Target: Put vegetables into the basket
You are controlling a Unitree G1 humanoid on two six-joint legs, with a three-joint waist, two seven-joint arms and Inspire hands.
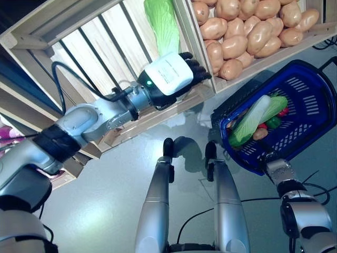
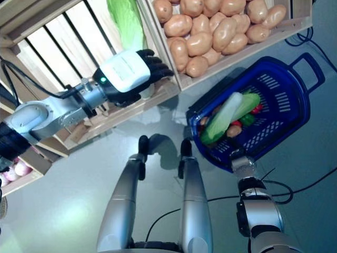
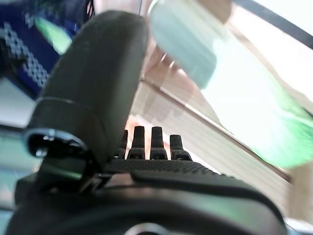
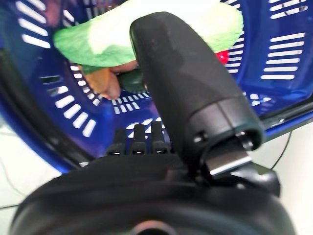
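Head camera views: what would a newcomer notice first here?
Probably the blue basket on the robot's right, holding a cabbage and other vegetables, with the right hand at its rim. Next, the wooden crate of potatoes, and the left hand reaching toward another cabbage in the neighbouring crate.

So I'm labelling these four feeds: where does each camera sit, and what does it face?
Left eye: head, looking down at the potato crate, blue basket and left hand.
Right eye: head, same scene, slightly offset.
Left wrist: along its own thumb at the cabbage.
Right wrist: along the right hand into the basket.
Both wrist views share the basket.
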